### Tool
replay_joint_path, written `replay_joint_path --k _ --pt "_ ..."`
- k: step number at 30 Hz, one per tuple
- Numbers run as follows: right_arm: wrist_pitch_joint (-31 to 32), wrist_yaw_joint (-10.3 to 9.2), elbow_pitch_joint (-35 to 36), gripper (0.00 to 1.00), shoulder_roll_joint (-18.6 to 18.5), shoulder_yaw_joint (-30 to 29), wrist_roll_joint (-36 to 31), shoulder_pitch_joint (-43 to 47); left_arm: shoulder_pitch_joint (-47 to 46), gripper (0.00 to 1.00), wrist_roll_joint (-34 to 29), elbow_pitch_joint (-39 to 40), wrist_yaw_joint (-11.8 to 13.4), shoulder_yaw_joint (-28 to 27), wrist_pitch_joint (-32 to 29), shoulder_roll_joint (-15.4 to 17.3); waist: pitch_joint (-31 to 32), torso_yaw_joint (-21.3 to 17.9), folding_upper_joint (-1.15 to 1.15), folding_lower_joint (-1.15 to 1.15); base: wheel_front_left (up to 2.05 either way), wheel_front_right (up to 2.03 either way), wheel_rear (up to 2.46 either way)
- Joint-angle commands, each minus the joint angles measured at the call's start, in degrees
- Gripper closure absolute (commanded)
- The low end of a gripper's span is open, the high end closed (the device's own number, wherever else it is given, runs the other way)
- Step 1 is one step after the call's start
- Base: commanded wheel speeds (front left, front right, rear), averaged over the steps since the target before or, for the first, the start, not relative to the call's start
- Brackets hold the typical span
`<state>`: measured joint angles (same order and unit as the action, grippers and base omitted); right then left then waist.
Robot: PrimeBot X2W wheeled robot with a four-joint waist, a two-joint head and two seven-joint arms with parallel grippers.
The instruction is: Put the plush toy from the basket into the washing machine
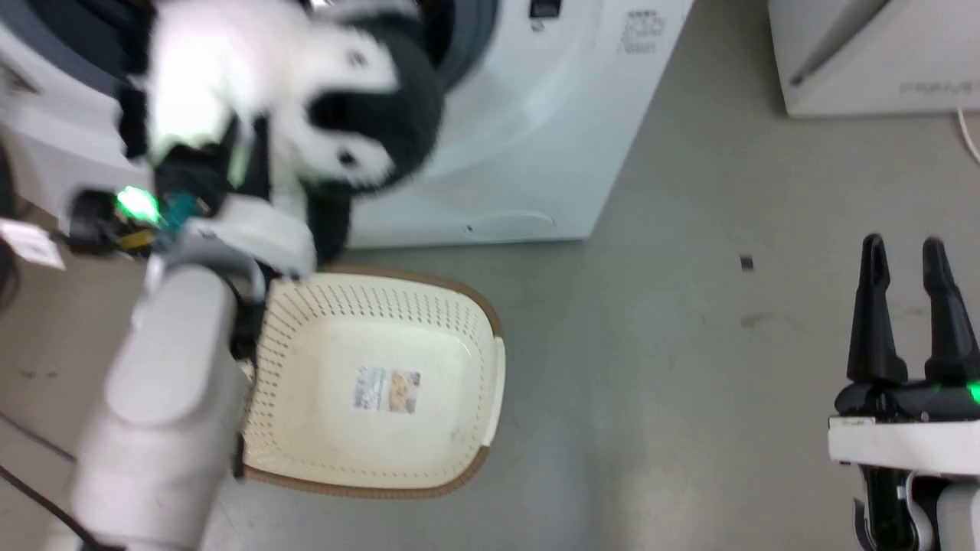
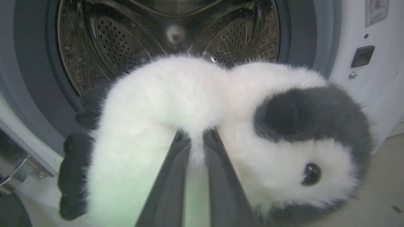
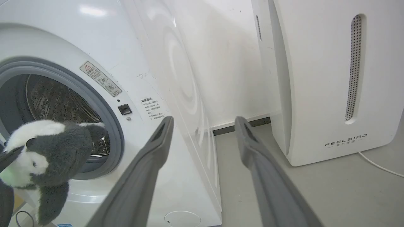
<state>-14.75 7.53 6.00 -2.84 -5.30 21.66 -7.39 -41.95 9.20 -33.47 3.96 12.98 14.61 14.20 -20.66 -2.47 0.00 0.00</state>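
Observation:
My left gripper (image 2: pixel 197 138) is shut on the plush toy (image 2: pixel 221 132), a black-and-white panda, and holds it in the air just in front of the washing machine's (image 1: pixel 536 115) open porthole. The perforated steel drum (image 2: pixel 126 41) shows right behind the toy. In the head view the plush toy (image 1: pixel 306 99) hangs blurred above the basket (image 1: pixel 375 383), which stands on the floor before the machine and holds no toy, just a paper label (image 1: pixel 387 389). The right wrist view shows the plush toy (image 3: pixel 44 154) at the grey gasket (image 3: pixel 116 138). My right gripper (image 1: pixel 909 264) is open, low at the right.
A plain white appliance marked FEELBIRD (image 3: pixel 331 78) stands right of the washing machine, with a white cable (image 3: pixel 378 165) on the grey floor beside it. A gap of grey floor (image 1: pixel 689 344) lies between the basket and my right gripper.

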Motion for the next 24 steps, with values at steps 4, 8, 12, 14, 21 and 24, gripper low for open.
replay_joint_path --k 4,8,12,14,21,24 --pt "-0.25 -0.04 0.71 0.00 -0.04 0.38 0.27 -3.13 -6.95 1.00 -0.17 -0.22 0.42 -2.51 0.39 2.23 -7.07 -3.39 0.00 0.00 0.00 0.00 0.00" --pt "-0.25 -0.04 1.14 0.00 -0.04 0.49 0.74 -5.35 -12.89 1.00 -0.17 -1.30 0.49 -4.19 0.39 3.76 -11.60 -4.93 0.00 0.00 0.00 0.00 0.00" --pt "-0.25 -0.04 1.58 0.00 -0.04 0.91 1.56 -7.55 -19.15 1.00 -0.62 -2.65 0.39 -5.22 0.39 5.53 -15.92 -6.60 0.00 0.00 0.00 0.00 0.00" --pt "-0.25 -0.04 1.75 0.00 -0.04 1.13 2.12 -8.37 -22.29 1.00 -0.88 -3.68 0.17 -5.49 0.39 6.39 -17.82 -7.40 0.00 0.00 0.00 0.00 0.00" --pt "-0.25 -0.04 2.29 0.00 -0.04 2.43 3.33 -9.87 -31.00 1.00 -1.46 -7.52 0.15 -6.25 0.39 8.64 -21.87 -9.70 0.00 0.00 0.00 0.00 0.00" --pt "-0.25 -0.04 2.43 0.00 -0.04 2.74 3.75 -10.36 -35.07 1.00 -1.84 -8.79 0.57 -6.61 0.39 9.64 -23.38 -10.76 0.00 0.00 0.00 0.00 0.00"
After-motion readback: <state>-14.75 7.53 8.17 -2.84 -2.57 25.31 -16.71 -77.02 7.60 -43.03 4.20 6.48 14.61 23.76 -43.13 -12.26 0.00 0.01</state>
